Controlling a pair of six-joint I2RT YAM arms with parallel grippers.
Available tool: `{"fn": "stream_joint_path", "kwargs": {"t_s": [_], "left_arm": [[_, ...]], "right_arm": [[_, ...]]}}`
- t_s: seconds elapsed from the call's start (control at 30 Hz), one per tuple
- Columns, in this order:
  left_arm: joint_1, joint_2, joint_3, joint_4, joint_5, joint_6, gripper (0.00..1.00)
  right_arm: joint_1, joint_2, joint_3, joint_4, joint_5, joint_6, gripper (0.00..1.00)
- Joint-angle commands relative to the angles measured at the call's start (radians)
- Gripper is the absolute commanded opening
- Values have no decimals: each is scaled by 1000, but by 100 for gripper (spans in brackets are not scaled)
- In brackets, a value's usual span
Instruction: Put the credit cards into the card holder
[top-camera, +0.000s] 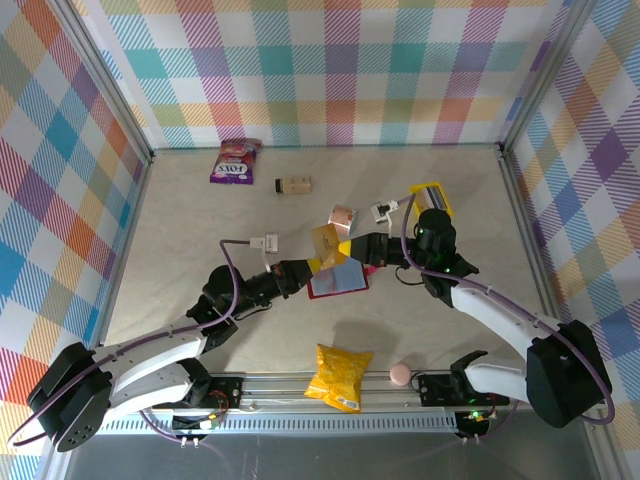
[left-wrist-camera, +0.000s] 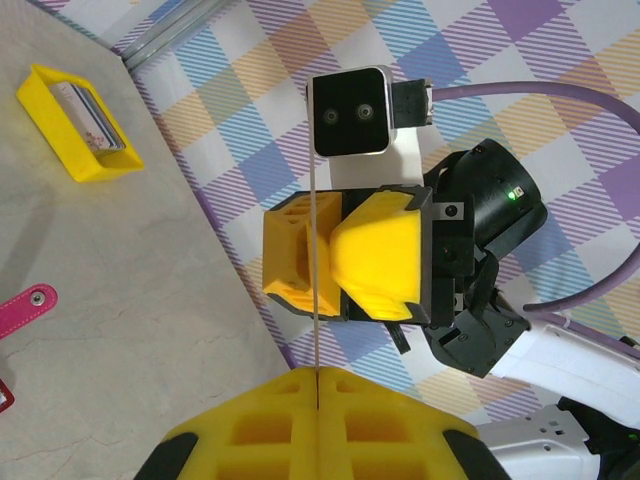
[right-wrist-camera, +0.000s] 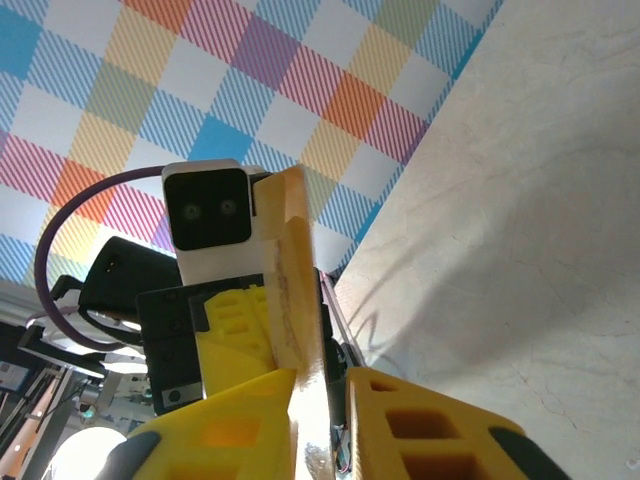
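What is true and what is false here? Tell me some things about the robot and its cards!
1. The left pincer is pinching a thin credit card. True.
2. The yellow tray has cards inside it. True.
3. The red card holder is held up in the air. False: it lies open on the table, below the two arms.
4. The yellow snack bag lies by the far wall. False: it lies at the near edge, between the arm bases. The purple bag is the one by the far wall.
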Motion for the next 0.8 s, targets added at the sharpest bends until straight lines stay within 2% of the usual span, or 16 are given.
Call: {"fn": "stream_joint_path", "kwargs": {"t_s": [0.0,0.27,0.33,0.37,0.47,0.5,0.57,0.77], "left_arm": [[-8,8,10,15,-2,16,0],[-8,42,12,25,-2,23,0],[-5,53,20,17,5,34,0],[-3,54,23,7,8,39,3],[20,47,20,-48,3,49,55],[38,42,18,-80,5,52,64],[78,33,23,-153,27,61,70],[164,103,94,-365,125,136,70]], "right_arm": [[6,9,-16,64,-44,-6,16],[6,46,-18,90,-84,-24,10],[6,64,-14,93,-93,-35,3],[6,68,-11,76,-84,-47,0],[2,74,-2,-24,-13,-126,0],[-2,75,-2,-71,28,-153,0],[-14,78,-10,-130,99,-191,0],[-26,97,-96,-127,226,-227,0]]}}
